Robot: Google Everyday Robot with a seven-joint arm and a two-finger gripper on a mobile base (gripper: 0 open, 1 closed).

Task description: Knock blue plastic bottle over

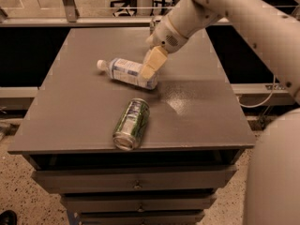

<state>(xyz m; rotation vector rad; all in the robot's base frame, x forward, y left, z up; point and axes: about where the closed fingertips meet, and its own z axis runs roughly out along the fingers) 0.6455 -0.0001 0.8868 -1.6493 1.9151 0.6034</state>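
White and smooth-shelled, the arm (234, 6) comes into the single camera view from the upper right and slopes down and to the left across the far half of the table. Its thick wrist section (176, 27) hangs above the table's far middle, and from it the tan gripper (148, 72) points down and slightly left. From this angle it reads as one tan block, so whether the gripper is spread or closed cannot be told. A large rounded part of the robot's body (276, 172) fills the lower right corner.

The blue plastic bottle (125, 72) lies on its side on the grey table (79, 111), a little behind the table's centre. Its white cap (100, 65) points left and its base points right and slightly toward the camera. The gripper's tip overlaps the base end of the bottle; whether it touches the plastic or hangs just above it cannot be told.

A green-and-silver can (131, 123) also lies on its side, nearer the front edge and apart from the bottle, with one round end facing the camera. Drawers (136, 181) sit beneath the tabletop.
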